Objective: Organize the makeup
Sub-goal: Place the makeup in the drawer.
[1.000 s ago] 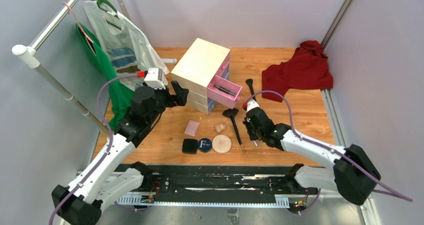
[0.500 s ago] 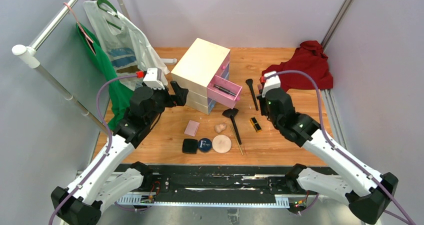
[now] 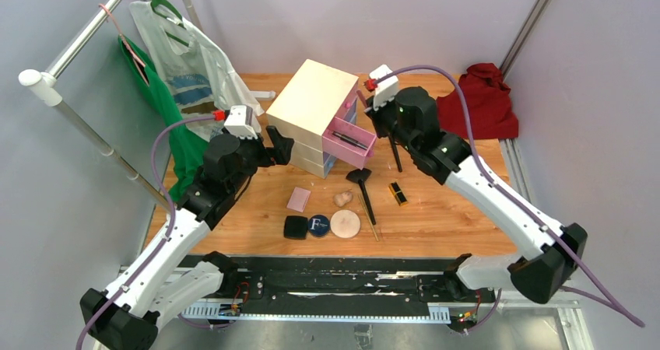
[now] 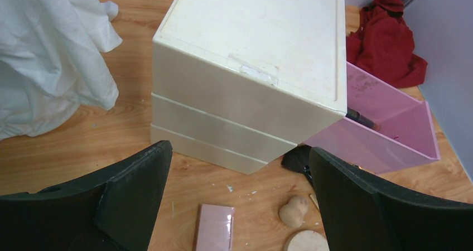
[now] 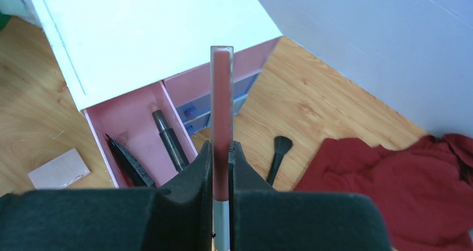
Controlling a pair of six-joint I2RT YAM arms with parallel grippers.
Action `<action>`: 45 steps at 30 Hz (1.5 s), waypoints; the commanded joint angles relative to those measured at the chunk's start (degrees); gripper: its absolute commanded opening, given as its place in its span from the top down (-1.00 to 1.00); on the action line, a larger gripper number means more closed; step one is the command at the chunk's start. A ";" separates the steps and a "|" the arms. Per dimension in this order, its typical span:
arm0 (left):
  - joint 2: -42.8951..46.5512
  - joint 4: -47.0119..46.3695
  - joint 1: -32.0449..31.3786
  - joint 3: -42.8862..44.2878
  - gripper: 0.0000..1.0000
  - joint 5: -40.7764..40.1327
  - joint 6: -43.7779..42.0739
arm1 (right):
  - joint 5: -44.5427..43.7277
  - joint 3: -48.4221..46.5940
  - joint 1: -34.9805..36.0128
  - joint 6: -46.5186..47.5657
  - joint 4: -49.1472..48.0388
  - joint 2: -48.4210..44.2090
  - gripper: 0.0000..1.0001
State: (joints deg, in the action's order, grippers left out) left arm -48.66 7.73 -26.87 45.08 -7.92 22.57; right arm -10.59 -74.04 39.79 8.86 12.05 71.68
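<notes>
The left arm stretches from its base toward 1 o'clock, its left gripper [image 3: 280,144] spread wide with nothing between the 2 fingers. The right arm reaches toward 11 o'clock, its right gripper [image 5: 221,150] pinched on a slim pink tube [image 5: 221,95].

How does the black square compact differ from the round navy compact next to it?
Shape: the black square compact is square with rounded corners, the round navy compact is a disc. Marking: the black square compact is plain on top, the round navy compact bears a white letter. Both lie flat on the table, side by side.
</notes>
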 commanded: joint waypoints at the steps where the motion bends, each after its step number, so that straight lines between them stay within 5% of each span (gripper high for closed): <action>1: -0.25 -2.38 -0.46 -0.30 -0.96 -0.03 -0.23 | 9.40 -4.32 -1.66 3.78 -2.11 4.27 0.99; 15: -2.13 -3.45 -0.46 -0.60 -0.95 0.03 -0.28 | 19.43 -8.32 -2.44 1.45 -4.81 13.37 0.99; 45: -2.40 -3.84 -0.46 -0.95 -0.96 -0.34 -0.42 | 19.71 2.48 -1.85 -3.60 -4.85 7.25 0.99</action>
State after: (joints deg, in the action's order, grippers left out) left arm -51.27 5.65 -26.87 44.53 -7.97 22.57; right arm 9.02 -72.47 37.89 6.66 8.36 80.53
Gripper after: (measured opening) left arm 0.980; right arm 0.051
